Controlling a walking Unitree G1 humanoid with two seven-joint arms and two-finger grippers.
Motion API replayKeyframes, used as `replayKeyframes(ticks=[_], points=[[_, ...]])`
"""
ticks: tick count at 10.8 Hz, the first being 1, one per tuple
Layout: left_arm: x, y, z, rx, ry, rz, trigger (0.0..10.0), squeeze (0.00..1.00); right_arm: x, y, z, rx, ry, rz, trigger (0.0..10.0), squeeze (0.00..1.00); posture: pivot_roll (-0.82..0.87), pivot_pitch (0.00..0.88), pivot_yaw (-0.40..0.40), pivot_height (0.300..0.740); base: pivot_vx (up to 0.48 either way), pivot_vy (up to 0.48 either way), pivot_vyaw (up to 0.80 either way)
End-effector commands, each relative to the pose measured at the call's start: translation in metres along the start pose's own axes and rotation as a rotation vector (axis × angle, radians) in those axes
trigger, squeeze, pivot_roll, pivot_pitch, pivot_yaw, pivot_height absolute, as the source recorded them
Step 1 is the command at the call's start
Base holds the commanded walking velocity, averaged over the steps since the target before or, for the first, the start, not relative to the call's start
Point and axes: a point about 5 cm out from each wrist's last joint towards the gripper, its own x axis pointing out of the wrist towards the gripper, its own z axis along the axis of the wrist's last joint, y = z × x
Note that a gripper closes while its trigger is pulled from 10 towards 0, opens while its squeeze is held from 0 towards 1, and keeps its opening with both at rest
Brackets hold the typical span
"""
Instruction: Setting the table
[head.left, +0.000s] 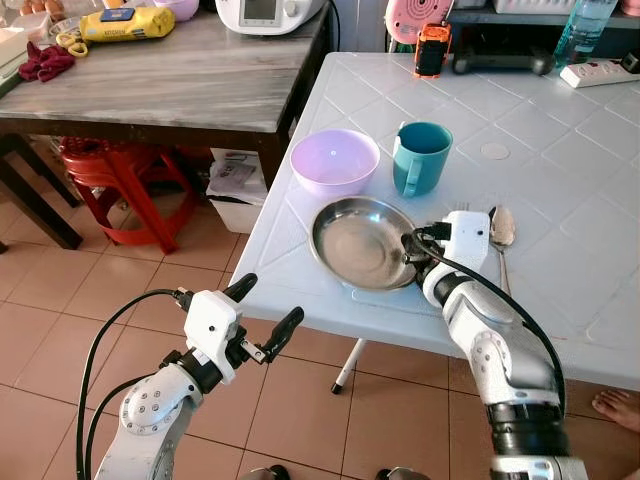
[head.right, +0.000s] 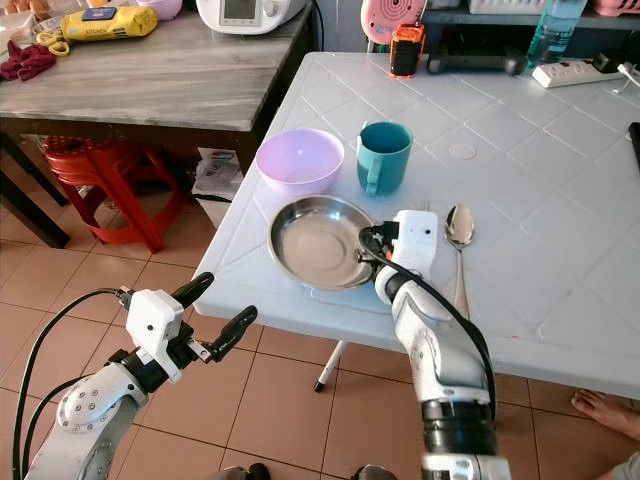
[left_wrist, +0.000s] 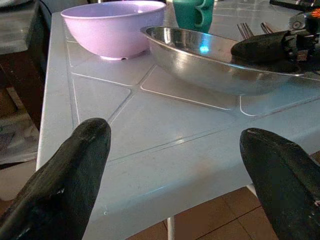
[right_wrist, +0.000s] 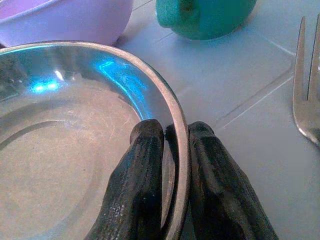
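1. The right gripper (right_wrist: 172, 145) has its fingers pinched on the right rim of the steel plate (head.left: 355, 243), one inside and one outside.
2. The plate rests near the white table's (head.left: 560, 180) front edge, just in front of the purple bowl (head.left: 334, 161) and the teal mug (head.left: 420, 157).
3. A spoon (head.left: 501, 228) and a fork (right_wrist: 307, 80) lie right of the plate.
4. The left gripper (head.left: 262, 312) hovers off the table's front edge, fingers spread wide, holding nothing.

The only legible lettering is "KITCHEN" on the yellow packet.
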Motion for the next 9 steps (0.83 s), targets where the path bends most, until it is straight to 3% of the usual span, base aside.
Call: replayKeyframes(ticks=[1,3,4,6,7,9], points=[[-0.002,0.002,-0.002,0.014,0.011,0.004,10.0,0.0,-0.003,-0.001,-0.016,0.02,0.076,0.0,0.7,0.0,-0.01,0.141,0.072,0.74,0.0,0.0,0.0],[-0.001,0.0,0.003,0.019,-0.001,-0.016,10.0,0.0,-0.006,0.001,-0.016,0.027,0.097,0.008,2.0,0.0,-0.01,0.142,0.072,0.74,0.0,0.0,0.0],[0.001,0.003,0.007,0.034,-0.01,-0.013,10.0,0.0,-0.007,0.004,-0.016,0.016,0.134,0.008,10.0,0.0,-0.01,0.141,0.072,0.74,0.0,0.0,0.0],[0.002,0.004,0.008,0.035,-0.013,-0.007,10.0,0.0,-0.006,0.002,-0.016,0.004,0.153,-0.026,10.0,0.0,-0.01,0.137,0.07,0.74,0.0,0.0,0.0],[0.002,0.003,0.008,0.032,-0.013,-0.007,10.0,0.0,-0.006,0.001,-0.015,0.023,0.161,-0.036,10.0,1.0,-0.01,0.135,0.069,0.74,0.0,0.0,0.0],[0.002,0.001,0.009,0.03,-0.012,-0.007,10.0,0.0,-0.006,0.0,-0.014,0.004,0.173,-0.049,10.0,1.0,-0.01,0.133,0.068,0.74,0.0,0.0,0.0]])
